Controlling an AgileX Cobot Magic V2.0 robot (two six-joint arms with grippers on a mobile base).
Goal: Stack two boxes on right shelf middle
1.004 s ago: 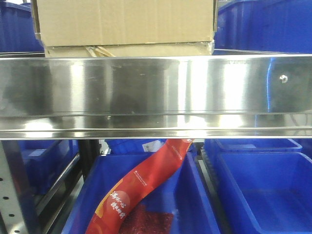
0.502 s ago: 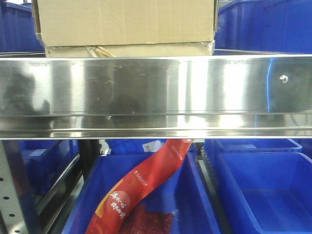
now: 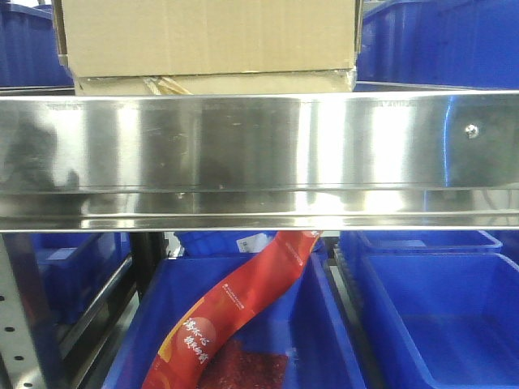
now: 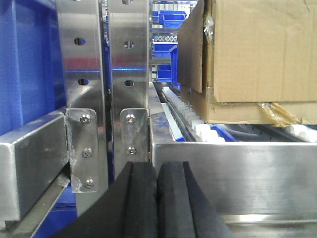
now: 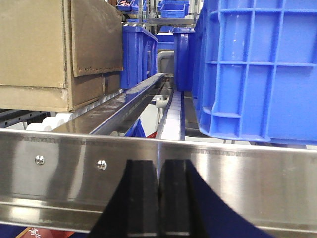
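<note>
1. The two boxes are already stacked on the middle shelf [image 3: 259, 142]: the tall box [image 3: 207, 34] sits on the flat box [image 3: 215, 83], at about 12 o'clock in the front view, just behind the shelf's shiny front lip.
2. The left gripper [image 4: 157, 201] has its black pads pressed together and holds nothing; it sits at 6 o'clock in its own view, in front of the lip, with the stack up at 2 o'clock.
3. The right gripper [image 5: 158, 198] is likewise pressed closed and empty, low at 6 o'clock, with the stack at 10 o'clock and a blue bin [image 5: 257, 69] at 2 o'clock.
4. My judgement: the stacking looks done, and the step in hand is getting both arms clear. Draw them straight back and level, away from the lip, so neither pad catches the steel edge or jolts the shelf.
5. The boxes appear to rest on white rollers [image 4: 205, 131], so a knock could make the stack roll; keep well off it.
6. The top box overhangs the lower one a little at its corners, so a check of how it sits would be wise.
7. Room is tight: drilled steel posts [image 4: 129, 59] at the left, bins at the right, and below the shelf more bins, one holding a red packet [image 3: 231, 312]
</note>
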